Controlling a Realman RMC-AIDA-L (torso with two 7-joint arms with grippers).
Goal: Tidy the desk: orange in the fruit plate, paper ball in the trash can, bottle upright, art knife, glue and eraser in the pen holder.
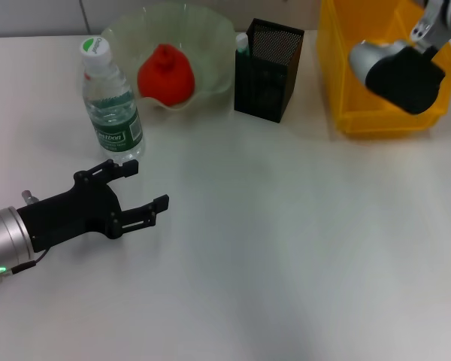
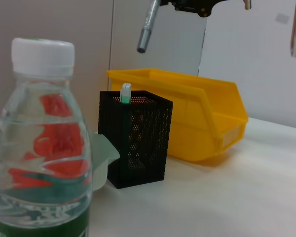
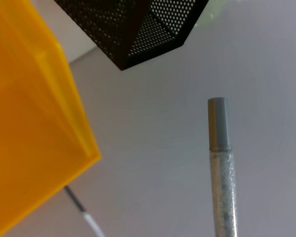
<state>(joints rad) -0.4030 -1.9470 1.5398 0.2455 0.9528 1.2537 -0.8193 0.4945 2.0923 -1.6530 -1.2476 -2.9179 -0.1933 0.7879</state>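
Observation:
The bottle (image 1: 109,101) stands upright at the far left, close in front of the left wrist camera (image 2: 39,148). The orange (image 1: 165,73) lies in the fruit plate (image 1: 210,34). The pen holder (image 1: 267,69) holds a white-and-green-tipped stick (image 2: 125,92). The trash can (image 1: 346,83) is at the far right. My left gripper (image 1: 139,192) hovers open just above the table just in front of the bottle. My right gripper (image 2: 195,6) hovers high by the trash can, shut on a slim silver stick (image 3: 219,163) with a grey end, seemingly the art knife. The eraser and paper ball are out of view.
The pen holder stands between the fruit plate and the trash can, with narrow gaps on each side. A wall runs just behind these containers. A thin black and white cable (image 3: 81,212) shows below the right wrist.

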